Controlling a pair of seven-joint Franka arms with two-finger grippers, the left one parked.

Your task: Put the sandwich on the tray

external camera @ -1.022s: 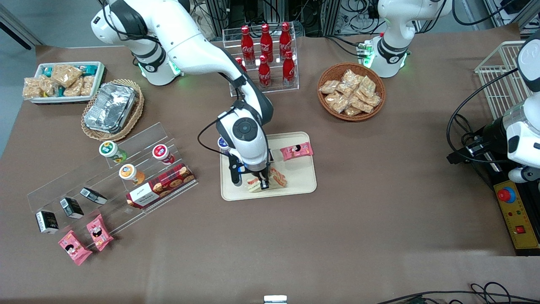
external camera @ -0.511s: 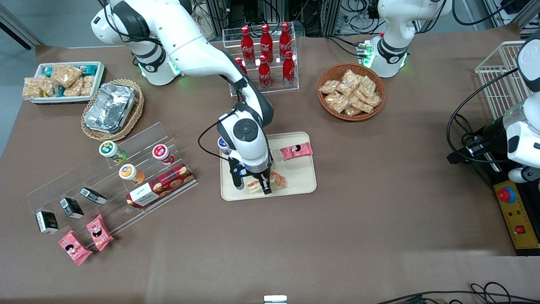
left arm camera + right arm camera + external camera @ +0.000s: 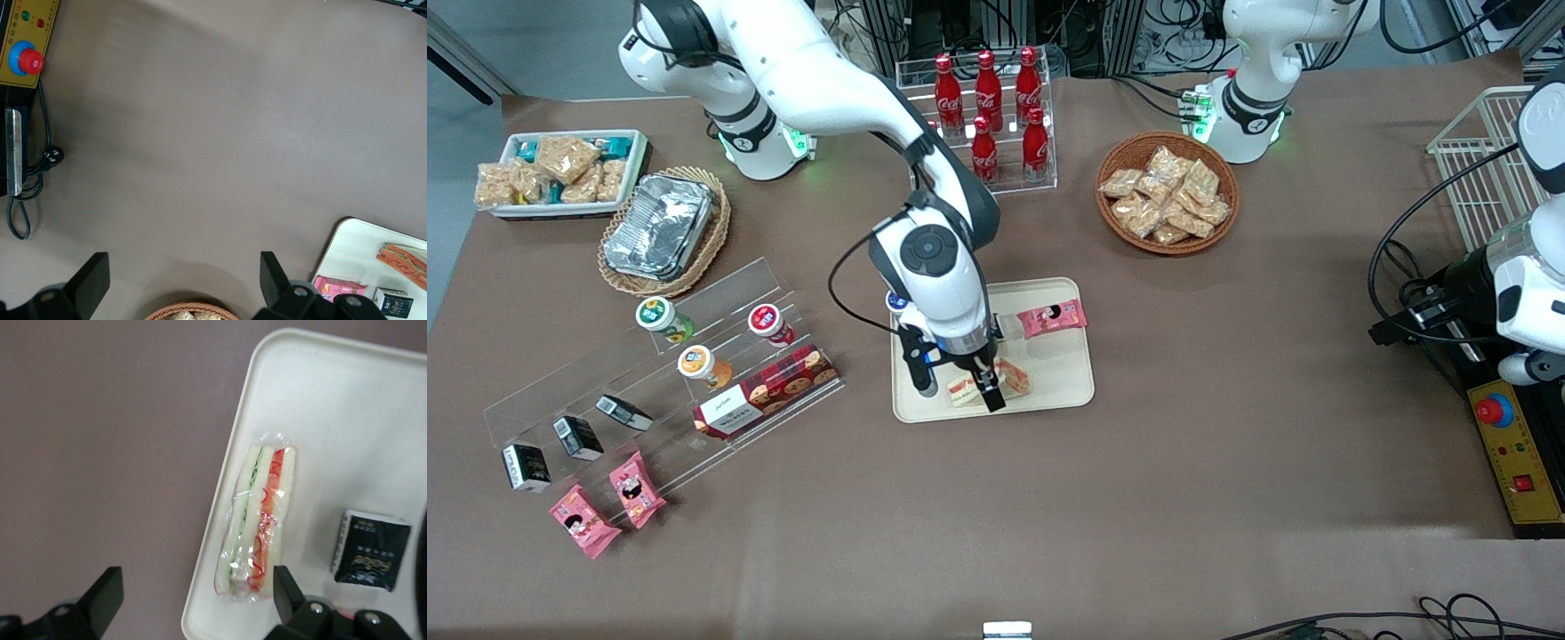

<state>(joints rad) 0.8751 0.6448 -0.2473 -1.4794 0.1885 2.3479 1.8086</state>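
The sandwich [image 3: 257,520] lies on the cream-beige tray [image 3: 313,400], on its side with the red and green filling edge showing through the clear wrap, close along the tray's low rim. In the front view the sandwich [image 3: 1009,380] sits in the part of the tray [image 3: 1063,391] nearest the camera. The end effector [image 3: 956,391] is already well above it, rising away, with its fingers spread wide and nothing between them; in the wrist view the two dark fingertips [image 3: 100,593] stand well apart, and the sandwich lies free below them, touched by neither.

Judging from this, the placing itself looks done: the wedge rests wholly inside the rim, and the step in hand is the release and clearing away. The next move is to carry on the lift, now that the open fingers can no longer catch the loose wrap and drag the sandwich toward the rim, which it already lies close to.

Also on the tray are a small black carton [image 3: 370,550] just beside the sandwich and a pink snack packet [image 3: 1052,317] farther from the front camera; a withdrawal should keep clear of both. The brown bench [image 3: 1183,498] around the tray holds racks and baskets, all well apart from it.
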